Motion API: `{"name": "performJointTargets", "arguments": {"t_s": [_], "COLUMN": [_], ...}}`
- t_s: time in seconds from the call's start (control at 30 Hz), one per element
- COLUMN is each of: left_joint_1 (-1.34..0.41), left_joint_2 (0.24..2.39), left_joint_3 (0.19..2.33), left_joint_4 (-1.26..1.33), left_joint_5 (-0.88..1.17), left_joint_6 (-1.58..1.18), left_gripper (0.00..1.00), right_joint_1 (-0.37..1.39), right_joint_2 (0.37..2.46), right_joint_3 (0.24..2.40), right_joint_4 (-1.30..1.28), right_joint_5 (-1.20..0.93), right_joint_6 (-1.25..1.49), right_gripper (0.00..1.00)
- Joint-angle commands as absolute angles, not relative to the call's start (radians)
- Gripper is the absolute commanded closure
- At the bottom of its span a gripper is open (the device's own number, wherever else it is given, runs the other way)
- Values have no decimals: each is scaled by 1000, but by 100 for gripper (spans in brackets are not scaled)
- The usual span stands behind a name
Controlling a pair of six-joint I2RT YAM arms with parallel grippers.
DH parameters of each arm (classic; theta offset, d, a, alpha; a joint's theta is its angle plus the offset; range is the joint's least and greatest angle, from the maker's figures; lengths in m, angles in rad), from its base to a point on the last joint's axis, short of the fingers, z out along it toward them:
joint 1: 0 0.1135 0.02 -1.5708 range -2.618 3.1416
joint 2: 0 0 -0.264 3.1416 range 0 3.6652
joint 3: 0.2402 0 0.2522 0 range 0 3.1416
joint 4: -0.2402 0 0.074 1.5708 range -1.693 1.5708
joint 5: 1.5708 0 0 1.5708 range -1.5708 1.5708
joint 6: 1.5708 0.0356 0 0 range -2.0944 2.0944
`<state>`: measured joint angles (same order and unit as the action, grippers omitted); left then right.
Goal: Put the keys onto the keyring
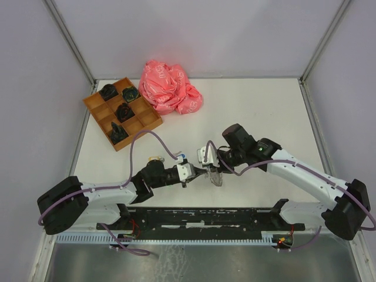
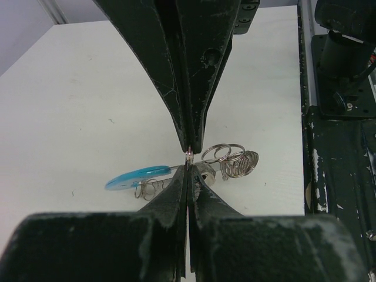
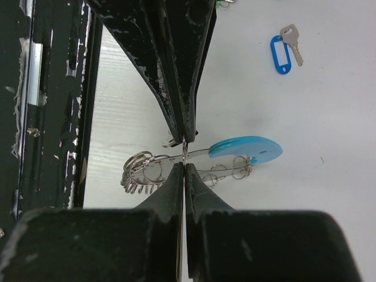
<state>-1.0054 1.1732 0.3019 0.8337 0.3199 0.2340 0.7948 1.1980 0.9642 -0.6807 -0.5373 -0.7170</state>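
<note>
The keyring (image 2: pixel 138 177) is a wire loop with a light blue curved segment and several small silver rings (image 2: pixel 234 161) on it. It also shows in the right wrist view (image 3: pixel 247 147). My two grippers meet tip to tip over the table's middle. My left gripper (image 2: pixel 188 171) and right gripper (image 3: pixel 184 165) are both shut on one small ring (image 2: pixel 189 157) that sits on the keyring's wire. In the top view the left gripper (image 1: pixel 197 173) and right gripper (image 1: pixel 212 172) nearly touch. A silver key with a blue tag (image 3: pixel 282 55) lies on the table beyond them. The other keys are partly hidden.
A wooden compartment tray (image 1: pixel 89 101) with black objects stands at the back left. A crumpled pink bag (image 1: pixel 170 88) lies beside it. A black rail (image 1: pixel 205 217) runs along the near edge, close below both grippers. A small yellowish thing (image 1: pixel 155 158) lies by the left arm.
</note>
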Motion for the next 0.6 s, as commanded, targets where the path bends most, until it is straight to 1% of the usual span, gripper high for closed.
{"name": "performJointTargets", "arguments": {"t_s": [0.0, 0.27, 0.57], "left_joint_1": [-1005, -1005, -993], "left_joint_2": [1174, 1177, 1210], "left_joint_3": [343, 350, 328], "left_joint_4": [887, 897, 978], "left_joint_5": [369, 425, 406], "left_joint_6": [289, 280, 232], "left_gripper": [97, 97, 97], "right_joint_1": [824, 865, 924], "right_joint_2": [1219, 1251, 1304], "right_joint_3": [1026, 1033, 1050], "right_joint_4": [-691, -693, -729], "right_joint_5": [-545, -530, -467], "right_joint_6": [-770, -808, -854], "right_gripper": [99, 99, 99]}}
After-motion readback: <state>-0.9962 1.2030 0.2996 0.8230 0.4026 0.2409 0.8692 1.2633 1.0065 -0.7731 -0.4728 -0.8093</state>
